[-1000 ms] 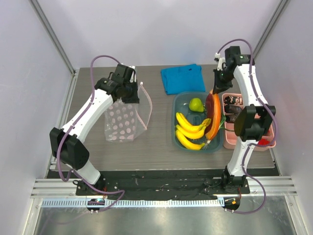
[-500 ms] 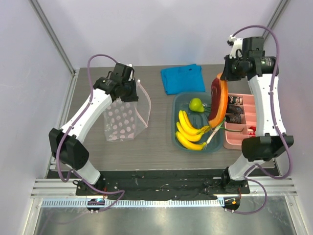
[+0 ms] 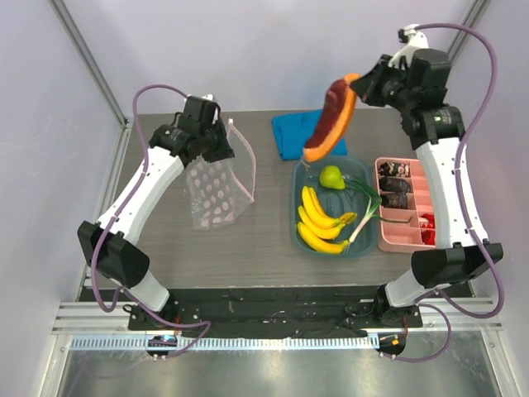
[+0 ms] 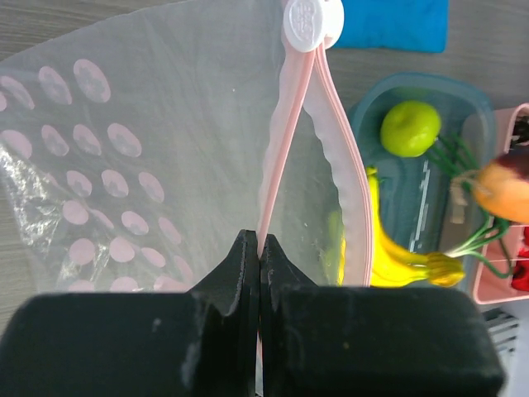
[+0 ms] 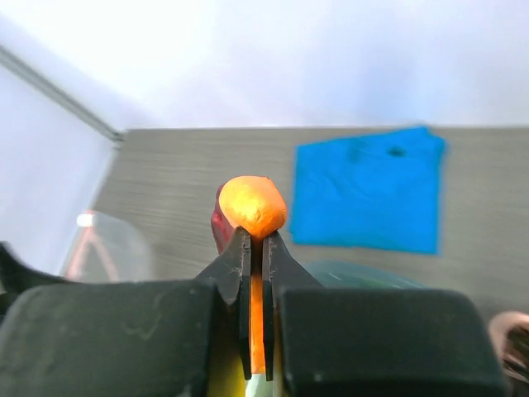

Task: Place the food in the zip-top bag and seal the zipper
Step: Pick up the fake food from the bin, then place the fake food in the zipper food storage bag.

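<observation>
Both pinch shut: left hand (image 4: 260, 245) on the pink zipper (image 4: 283, 145), right hand (image 5: 256, 241) on the tilted orange-red toy hot dog.

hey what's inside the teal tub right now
A yellow banana bunch, a green pear-like fruit and a green onion stalk lie in the teal tub. Anything beneath the bananas is covered.

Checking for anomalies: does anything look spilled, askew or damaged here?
Nothing stands out. The right gripper holds the toy hot dog tilted in mid-air; the left gripper pinches the zipper of the upright zip-top bag.
</observation>
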